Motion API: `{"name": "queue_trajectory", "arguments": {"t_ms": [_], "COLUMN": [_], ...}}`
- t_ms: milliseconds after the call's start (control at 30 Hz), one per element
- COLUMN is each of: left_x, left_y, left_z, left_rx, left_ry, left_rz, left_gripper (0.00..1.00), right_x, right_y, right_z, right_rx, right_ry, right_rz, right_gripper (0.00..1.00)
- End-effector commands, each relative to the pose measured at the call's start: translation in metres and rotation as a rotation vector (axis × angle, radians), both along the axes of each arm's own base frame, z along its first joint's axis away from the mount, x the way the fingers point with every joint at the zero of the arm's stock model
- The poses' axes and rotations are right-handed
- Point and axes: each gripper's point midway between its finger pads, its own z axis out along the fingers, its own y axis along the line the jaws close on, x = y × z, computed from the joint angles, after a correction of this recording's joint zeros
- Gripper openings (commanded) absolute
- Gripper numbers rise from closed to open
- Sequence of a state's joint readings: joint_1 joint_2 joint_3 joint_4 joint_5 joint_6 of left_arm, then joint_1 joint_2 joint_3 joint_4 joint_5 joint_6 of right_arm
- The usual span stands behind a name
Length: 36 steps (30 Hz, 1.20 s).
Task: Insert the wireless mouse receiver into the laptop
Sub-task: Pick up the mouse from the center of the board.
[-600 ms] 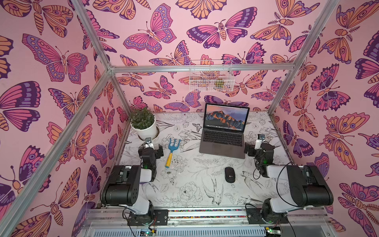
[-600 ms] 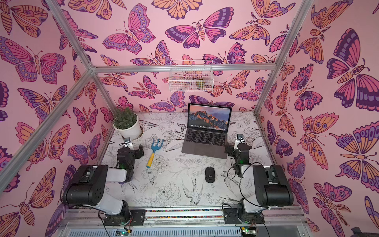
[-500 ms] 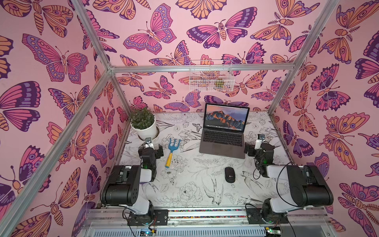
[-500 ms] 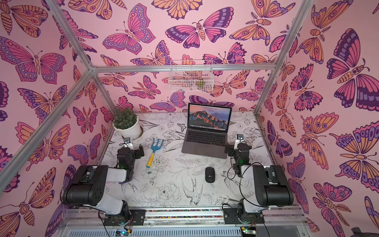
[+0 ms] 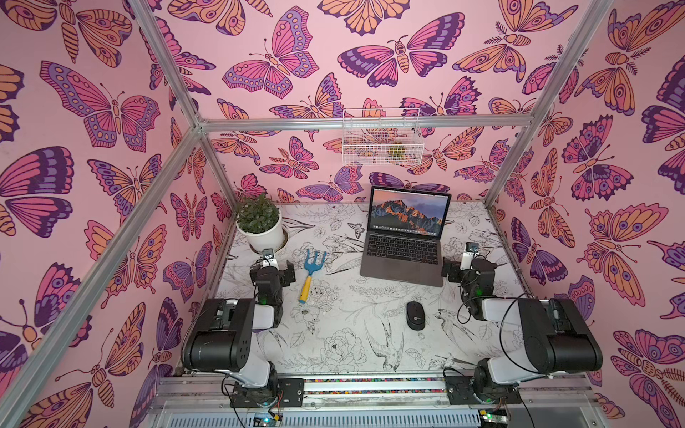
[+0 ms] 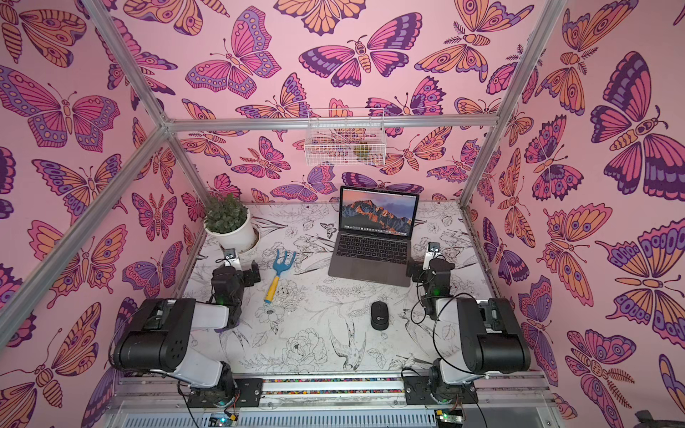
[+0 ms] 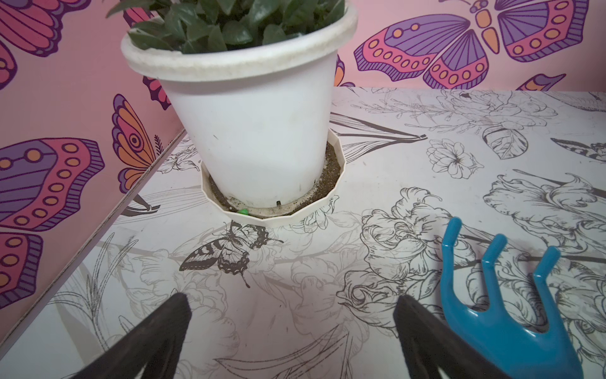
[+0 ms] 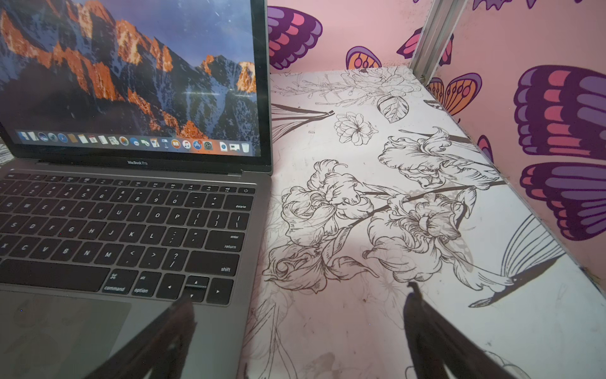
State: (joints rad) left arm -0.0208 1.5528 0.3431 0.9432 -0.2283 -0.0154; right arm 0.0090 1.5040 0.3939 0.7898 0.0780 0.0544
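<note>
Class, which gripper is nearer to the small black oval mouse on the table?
Right. The right gripper is by the right edge of the dark-grey laptop, just beyond the small black oval mouse; the left gripper is across the table, past the blue rake.

black mouse (image 5: 415, 315) lies apart from open laptop (image 5: 404, 248).

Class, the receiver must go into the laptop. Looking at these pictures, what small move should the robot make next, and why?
Probably bring the right claw back toward the wireless mouse. It hangs open and empty beside the laptop, the left claw is open by the rake, no receiver shows, and the mouse lies nearer the right claw.
</note>
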Motion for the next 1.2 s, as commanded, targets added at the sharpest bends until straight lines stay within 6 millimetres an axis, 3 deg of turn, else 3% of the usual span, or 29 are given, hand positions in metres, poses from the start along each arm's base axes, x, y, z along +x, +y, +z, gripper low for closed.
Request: {"name": "queue_trajectory", "arguments": {"t_ms": [0, 567, 700, 833, 867, 1000, 1167], "left_x": [0.004, 0.003, -0.003, -0.014, -0.018, -0.025, -0.039], "left_y": [0.000, -0.003, -0.007, -0.006, -0.009, -0.030, -0.089], "left_z": [0.005, 0.008, 0.035, 0.094, 0.097, 0.109, 0.096], "left_rx": [0.002, 0.014, 0.053, 0.055, 0.050, -0.019, -0.210], "left_ry": [-0.020, -0.027, -0.027, -0.166, -0.167, -0.135, 0.077], "left_rz": [-0.002, -0.013, -0.005, 0.062, 0.072, 0.102, -0.002], "left_gripper": [0.99, 0.99, 0.99, 0.99, 0.99, 0.99, 0.99], "right_x": [0.005, 0.005, 0.007, 0.000, -0.002, -0.019, -0.063], "right_y": [-0.002, -0.002, -0.004, -0.002, 0.001, 0.017, 0.057], "right_z": [0.007, 0.009, 0.028, 0.047, 0.050, 0.057, 0.040], "right_rx": [-0.004, -0.002, -0.004, 0.079, 0.105, 0.307, 0.615], "right_ry": [-0.026, -0.032, -0.024, 0.123, 0.142, 0.174, 0.362], "right_rz": [-0.007, -0.011, -0.018, -0.048, -0.047, -0.061, -0.047], "right_gripper": [0.99, 0.99, 0.99, 0.99, 0.99, 0.99, 0.99]}}
